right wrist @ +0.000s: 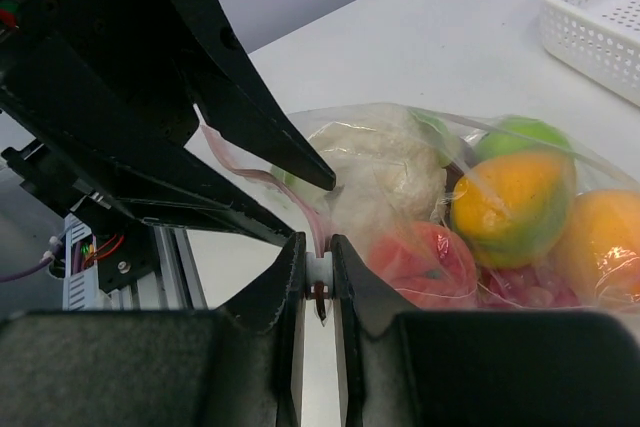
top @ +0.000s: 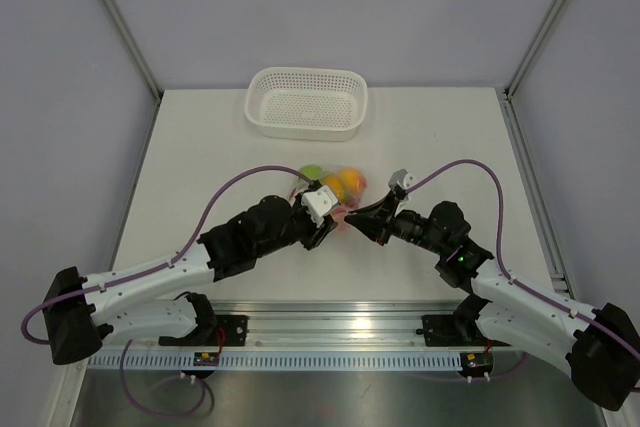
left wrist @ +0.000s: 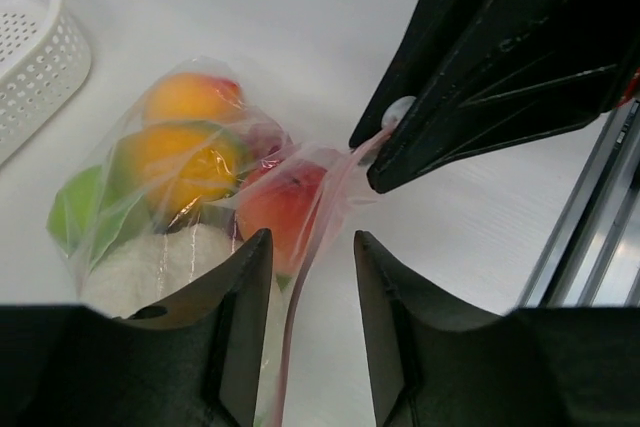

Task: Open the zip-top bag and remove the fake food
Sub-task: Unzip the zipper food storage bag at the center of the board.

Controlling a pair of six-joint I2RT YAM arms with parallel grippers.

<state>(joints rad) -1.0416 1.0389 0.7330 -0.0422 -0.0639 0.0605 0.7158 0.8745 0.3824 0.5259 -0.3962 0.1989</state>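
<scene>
Nearer than the white basket (top: pixel 305 130), midway across the white table (top: pixel 210 147) walled by pale grey panels, lies the zip-top bag (left wrist: pixel 190 197). Its long axis runs from the basket side towards the arms, with the pink zip strip (left wrist: pixel 300 287) at the end away from the basket. Fake food (left wrist: pixel 180 162) fills the basket-side end. The left gripper (left wrist: pixel 312 242) is spread, and the strip passes loosely between its fingers. The right gripper (right wrist: pixel 318 247), close beside it, is clamped on the strip's end.
</scene>
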